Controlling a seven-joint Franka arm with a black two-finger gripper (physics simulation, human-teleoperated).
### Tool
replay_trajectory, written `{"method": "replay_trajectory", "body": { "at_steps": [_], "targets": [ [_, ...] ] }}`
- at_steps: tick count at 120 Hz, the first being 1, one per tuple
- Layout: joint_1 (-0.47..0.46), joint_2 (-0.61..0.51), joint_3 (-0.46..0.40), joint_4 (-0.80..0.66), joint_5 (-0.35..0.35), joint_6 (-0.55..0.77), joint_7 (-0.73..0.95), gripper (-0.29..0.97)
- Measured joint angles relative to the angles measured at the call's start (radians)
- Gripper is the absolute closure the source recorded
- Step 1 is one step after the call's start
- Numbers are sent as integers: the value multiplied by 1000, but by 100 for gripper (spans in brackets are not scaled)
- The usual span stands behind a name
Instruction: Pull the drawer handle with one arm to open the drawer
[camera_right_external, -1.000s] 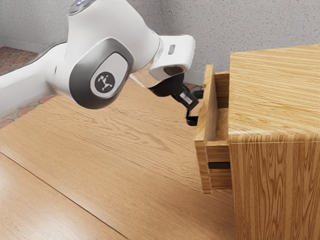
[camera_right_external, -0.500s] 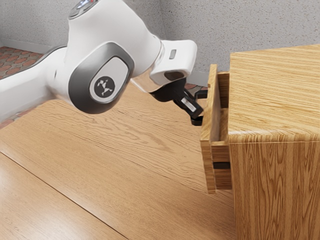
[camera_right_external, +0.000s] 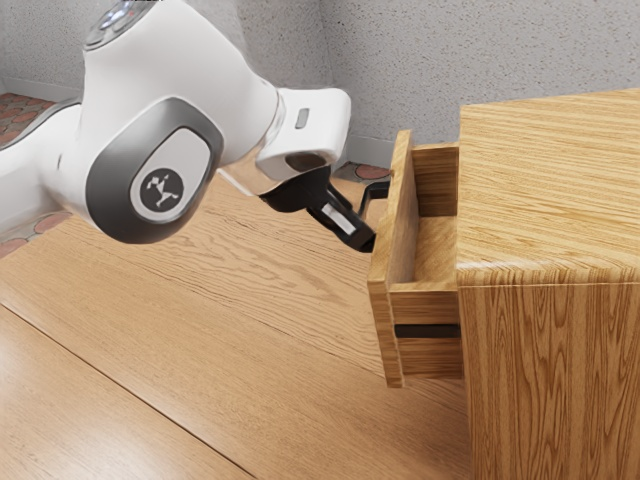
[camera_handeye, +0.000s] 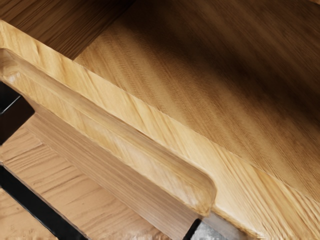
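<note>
A wooden cabinet (camera_right_external: 550, 200) stands at the exterior view's right. Its top drawer (camera_right_external: 400, 250) is pulled partway out toward the exterior view's left, and the bare inside shows (camera_handeye: 210, 75). My black gripper (camera_right_external: 368, 215) sits against the drawer's front face, fingers above and below the handle, shut on it. In the wrist view the handle (camera_handeye: 115, 145) is a black bar running across the drawer front, just under my hand. From the exterior view the handle itself is partly hidden behind my gripper.
The wooden table (camera_right_external: 220, 340) stretches wide on the side the drawer slides toward. A grey wall (camera_right_external: 480, 50) stands behind the cabinet. My white arm (camera_right_external: 170, 130) reaches in from the exterior view's upper left.
The drawer first slid slightly inward, then came out farther toward the exterior view's left. My hand moved back with it and still holds the handle.
</note>
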Motion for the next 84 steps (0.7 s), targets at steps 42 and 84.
{"method": "replay_trajectory", "body": {
  "at_steps": [42,84],
  "targets": [
    [-1,-46,22,-51,105,30,-113,12],
    [-7,16,15,61,186,60,-295,15]
  ]
}}
